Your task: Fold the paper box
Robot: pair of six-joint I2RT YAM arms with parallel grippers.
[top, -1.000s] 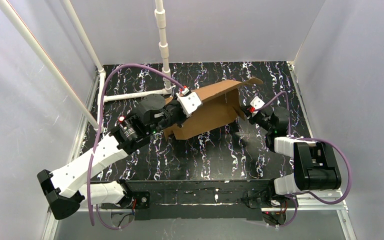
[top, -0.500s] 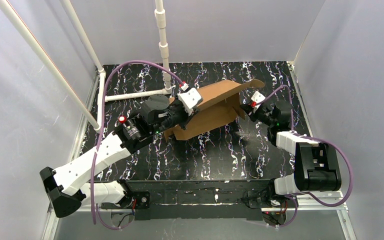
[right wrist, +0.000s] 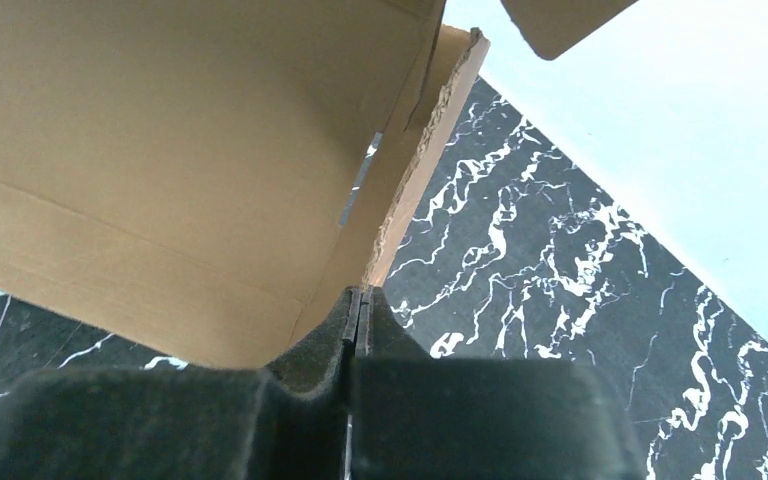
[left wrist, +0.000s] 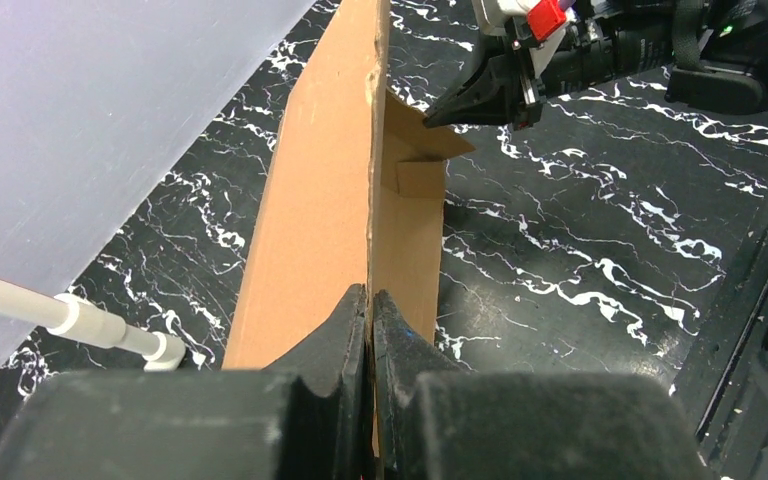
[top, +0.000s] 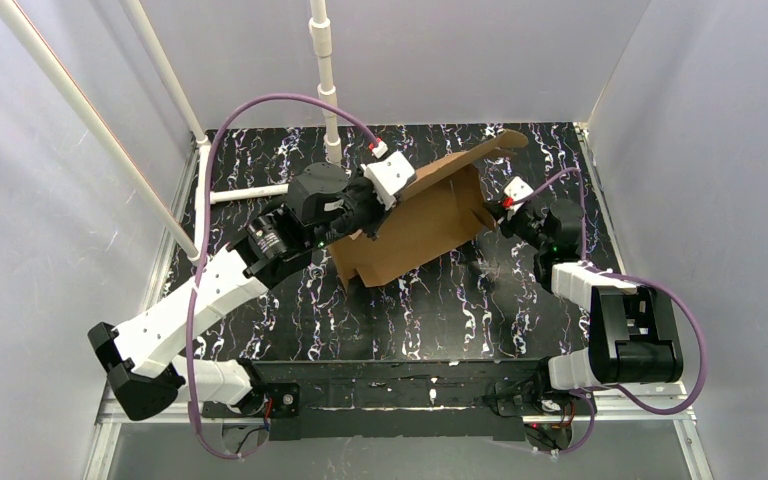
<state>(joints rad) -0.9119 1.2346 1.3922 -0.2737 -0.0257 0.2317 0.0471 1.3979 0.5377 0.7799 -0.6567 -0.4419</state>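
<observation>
The paper box (top: 423, 218) is a brown corrugated sheet, partly folded, held tilted up off the table, with one panel rising toward the back (top: 480, 152). My left gripper (top: 368, 222) is shut on its left edge. In the left wrist view the jaws (left wrist: 371, 300) pinch the cardboard (left wrist: 310, 220) edge-on. My right gripper (top: 497, 216) is shut at the box's right end. In the right wrist view its closed tips (right wrist: 360, 294) sit just under the torn edge of a side flap (right wrist: 415, 170), with nothing visible between the pads. The box's inner face (right wrist: 160, 150) fills the upper left of that view.
White PVC pipes stand at the back left (top: 325, 90) and lie on the table (top: 250, 190). Grey walls close in the black marbled table (top: 410, 310) on three sides. The right arm's base housing (top: 630, 335) sits at the near right.
My left arm has lifted and swung the box toward the back, tilting it steeper. My right gripper followed slightly toward the back, staying at the box's right end.
</observation>
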